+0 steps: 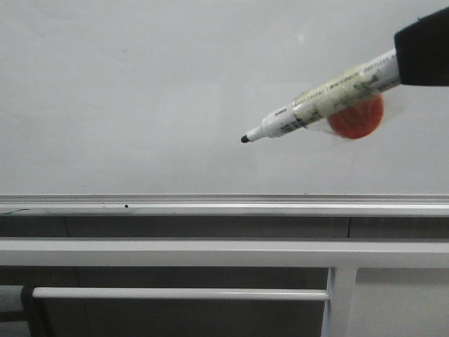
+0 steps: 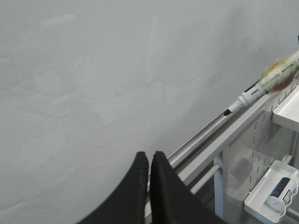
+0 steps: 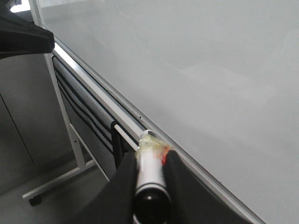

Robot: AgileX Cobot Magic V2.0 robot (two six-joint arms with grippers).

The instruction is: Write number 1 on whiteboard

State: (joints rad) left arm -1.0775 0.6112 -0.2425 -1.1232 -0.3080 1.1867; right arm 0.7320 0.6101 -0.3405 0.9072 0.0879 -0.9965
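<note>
Front view shows the right gripper (image 1: 423, 48) pinching the marker pen (image 1: 323, 102), its tip over the whiteboard (image 1: 140, 91), seemingly not touching, while the left gripper (image 2: 150, 161) is pressed together, empty, well aside.

Soft, even, rather dim light leaves the whiteboard (image 1: 175, 84) a flat grey in the front view, with faint pale reflections in both wrist views. The marker pen (image 1: 319, 105) is slightly blurred in the front view and smeared in the left wrist view. The right gripper (image 3: 149, 168) sits dark and soft-edged, close to its lens
</note>
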